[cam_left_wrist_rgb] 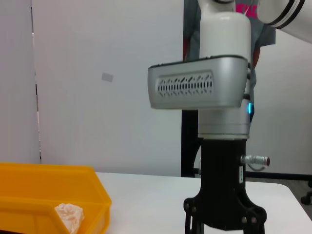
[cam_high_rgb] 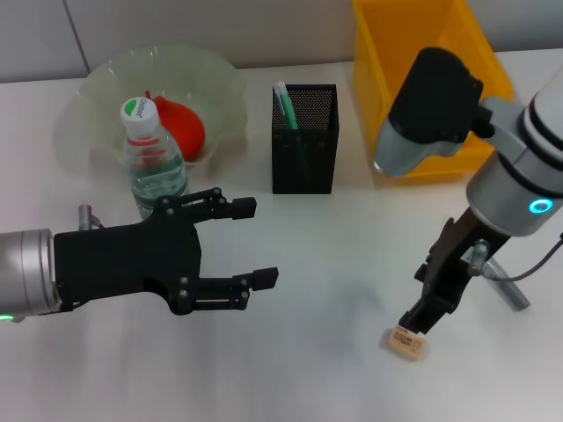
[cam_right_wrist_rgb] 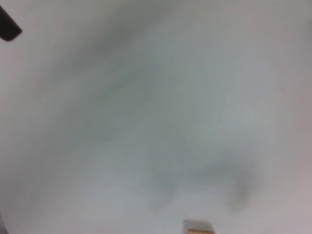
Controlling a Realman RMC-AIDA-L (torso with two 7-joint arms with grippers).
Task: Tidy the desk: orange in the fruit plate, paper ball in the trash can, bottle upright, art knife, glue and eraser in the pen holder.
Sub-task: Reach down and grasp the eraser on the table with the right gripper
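Left pincer (cam_high_rgb: 255, 243) hovers open; right pincer (cam_high_rgb: 415, 322) points down at eraser (cam_high_rgb: 406, 342)

Eraser (cam_high_rgb: 406, 342) lies flat lower right, bottle (cam_high_rgb: 151, 158) stands upright by the clear plate (cam_high_rgb: 88, 110) holding the orange (cam_high_rgb: 182, 128) upper left, black pen holder (cam_high_rgb: 304, 139) top center.

Paper ball (cam_left_wrist_rgb: 69, 216) in yellow bin (cam_left_wrist_rgb: 48, 197), right arm (cam_left_wrist_rgb: 214, 97)

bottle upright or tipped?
Upright: the bottle stands on the table, cap on top, before the fruit plate, behind the open left gripper.
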